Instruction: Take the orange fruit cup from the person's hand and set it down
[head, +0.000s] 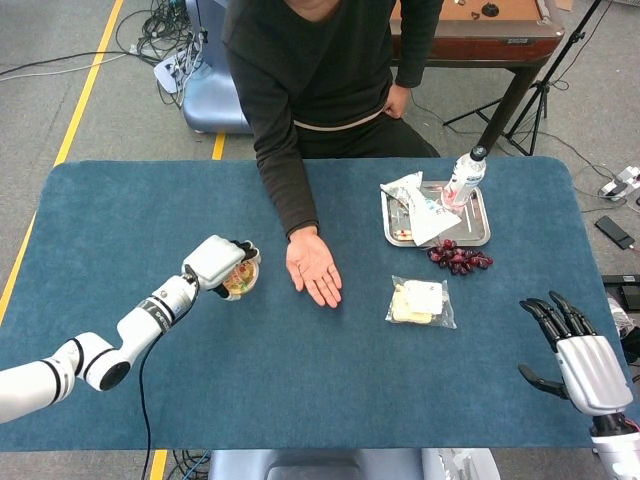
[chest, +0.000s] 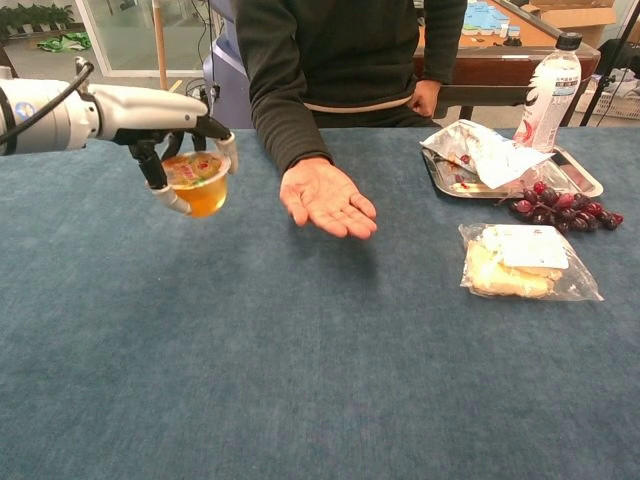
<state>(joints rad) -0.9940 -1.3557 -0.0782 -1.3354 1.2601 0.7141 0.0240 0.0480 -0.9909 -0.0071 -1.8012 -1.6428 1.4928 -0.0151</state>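
My left hand grips the orange fruit cup from the side and holds it in the air over the blue table, left of the person's hand. That palm lies open and bare, facing up. The cup is clear plastic with orange jelly and a printed lid. My right hand hangs open at the table's front right corner, far from the cup; the chest view does not show it.
A metal tray at the back right holds a crumpled wrapper and a water bottle. Dark grapes lie beside it, with a bagged snack in front. The person sits at the far edge.
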